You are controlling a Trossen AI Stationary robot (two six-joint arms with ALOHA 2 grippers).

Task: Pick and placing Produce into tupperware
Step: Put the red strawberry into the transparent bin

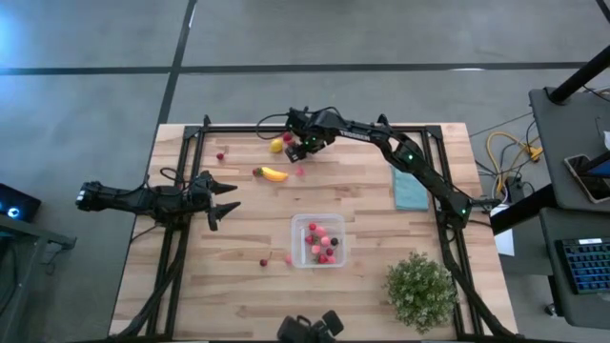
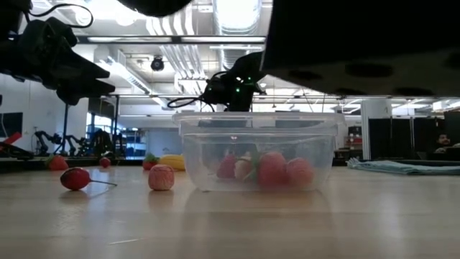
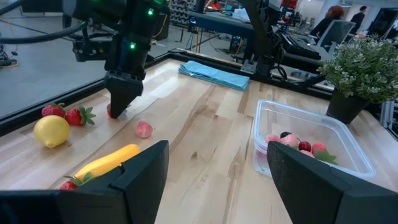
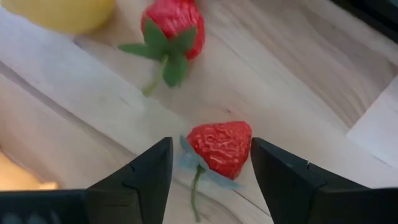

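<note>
My right gripper [image 4: 211, 158] is open near the table's far edge [image 1: 297, 152], pointing down. Its fingers stand on either side of a red strawberry [image 4: 221, 148] that lies on the wood. Whether a finger touches it I cannot tell. Close by lie a second strawberry [image 4: 174, 28], a yellow lemon [image 1: 276, 145], a banana [image 1: 274, 174] and a pink berry [image 1: 299, 171]. The clear tupperware [image 1: 318, 240] stands mid-table with several red and pink berries and a dark one inside [image 3: 298, 143]. My left gripper [image 1: 233, 196] hovers open at the table's left.
A folded teal cloth [image 1: 410, 189] lies to the right under the right arm, and a bushy potted plant [image 1: 419, 291] stands at the near right. Loose berries lie at the far left [image 1: 220, 155] and just left of the tupperware [image 1: 264, 262]. Bare wood lies between banana and tupperware.
</note>
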